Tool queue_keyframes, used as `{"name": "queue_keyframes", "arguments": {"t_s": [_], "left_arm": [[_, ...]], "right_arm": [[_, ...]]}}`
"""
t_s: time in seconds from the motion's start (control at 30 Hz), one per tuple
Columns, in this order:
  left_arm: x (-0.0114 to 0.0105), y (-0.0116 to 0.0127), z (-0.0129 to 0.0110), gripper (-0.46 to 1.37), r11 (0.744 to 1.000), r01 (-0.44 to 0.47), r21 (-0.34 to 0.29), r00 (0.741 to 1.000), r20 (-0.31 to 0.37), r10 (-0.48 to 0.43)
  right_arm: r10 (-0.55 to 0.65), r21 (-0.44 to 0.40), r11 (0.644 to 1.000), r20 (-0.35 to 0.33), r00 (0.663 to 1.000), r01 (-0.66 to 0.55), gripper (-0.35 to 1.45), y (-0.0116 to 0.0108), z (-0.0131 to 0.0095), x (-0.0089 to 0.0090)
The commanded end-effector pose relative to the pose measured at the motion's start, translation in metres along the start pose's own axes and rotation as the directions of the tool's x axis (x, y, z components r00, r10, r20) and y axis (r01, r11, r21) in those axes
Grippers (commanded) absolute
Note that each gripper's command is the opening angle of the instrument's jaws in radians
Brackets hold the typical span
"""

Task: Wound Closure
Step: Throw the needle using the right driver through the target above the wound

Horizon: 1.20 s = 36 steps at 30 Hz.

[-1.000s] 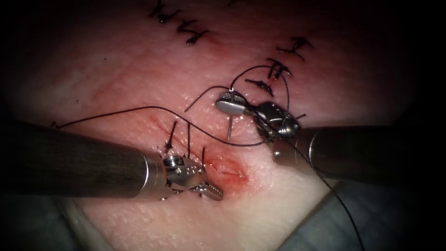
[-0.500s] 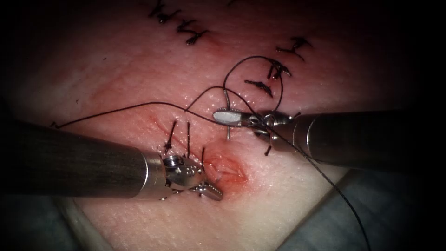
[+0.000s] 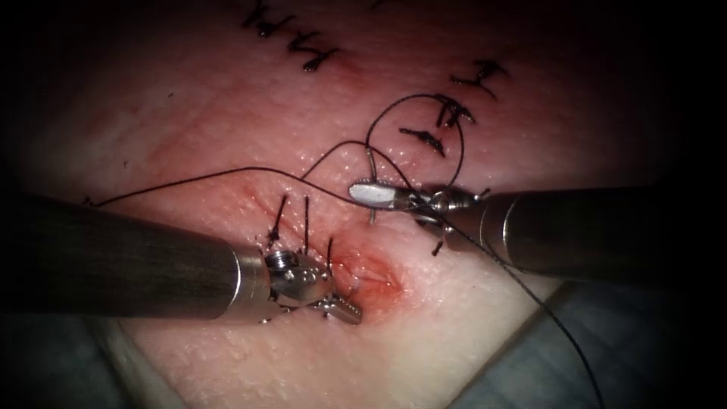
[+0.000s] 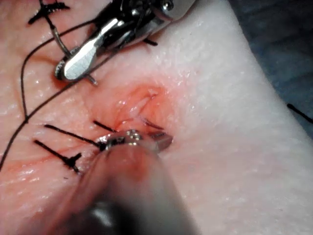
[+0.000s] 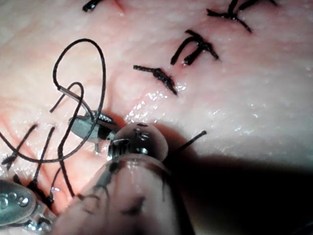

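Now, right gripper (image 3: 371, 192): clamps the needle (image 3: 370, 168) mid-curve, right of the cut (image 3: 371, 276).
Left gripper (image 3: 344, 308): closed, apparently empty.
Needle: probably stiff, slippery; hold mid-curve.
Thread (image 3: 227, 171): limp.

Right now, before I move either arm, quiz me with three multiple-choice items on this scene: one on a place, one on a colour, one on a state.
1. The red fluid lies:
A. beside the left pincer
B. on the cloth
C. among the knotted stitches at the top

2. The thread is:
A. white
B. black
C. blue

3. The right pincer is:
A. open and empty
B. shut on the needle
C. shut on thread alone

Answers:
1. A, the fluid pools in the open part of the cut right by that tip.
2. B, the strand runs dark across the pale tissue.
3. B, the needle's curve crosses between the closed jaws, up and right of the open cut.

Whether the needle's tip is in the tissue is unclear, and so is what the left pincer holds.
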Motion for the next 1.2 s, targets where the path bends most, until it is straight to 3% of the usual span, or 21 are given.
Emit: {"name": "queue_keyframes", "arguments": {"t_s": [0.03, 0.13, 0.27, 0.5, 0.6, 1.0, 1.2], "left_arm": [[0.0, 0.0, -0.0001, -0.35, 1.0, -0.002, -0.01, 1.0, 0.0, 0.002], [-0.0001, 0.0, -0.0001, -0.35, 1.0, -0.002, -0.01, 1.0, 0.0, 0.002], [-0.0002, 0.0001, 0.0, -0.35, 1.0, -0.003, -0.009, 1.0, 0.001, 0.003], [-0.0007, 0.0003, -0.0002, -0.35, 1.0, -0.001, -0.008, 1.0, 0.002, 0.001], [-0.0009, 0.0005, -0.0002, -0.35, 1.0, -0.002, -0.008, 1.0, 0.0, 0.002], [-0.0011, 0.0007, -0.0001, -0.35, 1.0, -0.004, -0.008, 1.0, 0.0, 0.004], [-0.0011, 0.0007, -0.0001, -0.35, 1.0, -0.005, -0.008, 1.0, 0.0, 0.005]], "right_arm": [[-0.095, -0.011, 0.995, -0.002, 0.996, 0.095, -0.35, 0.0003, 0.0, -0.0001], [-0.257, -0.055, 0.965, 0.0, 0.966, 0.257, -0.35, 0.0008, -0.0002, 0.001], [-0.447, -0.096, 0.889, 0.026, 0.894, 0.447, -0.35, 0.0011, -0.0004, 0.0019], [-0.646, -0.162, 0.742, 0.088, 0.758, 0.651, -0.35, 0.0007, -0.0009, 0.0037], [-0.687, -0.185, 0.694, 0.118, 0.717, 0.696, -0.35, 0.0009, -0.001, 0.0041], [-0.755, -0.22, 0.596, 0.173, 0.632, 0.773, -0.35, 0.0012, -0.002, 0.0054], [-0.776, -0.225, 0.564, 0.183, 0.603, 0.794, -0.35, 0.0009, -0.0024, 0.0067]]}}
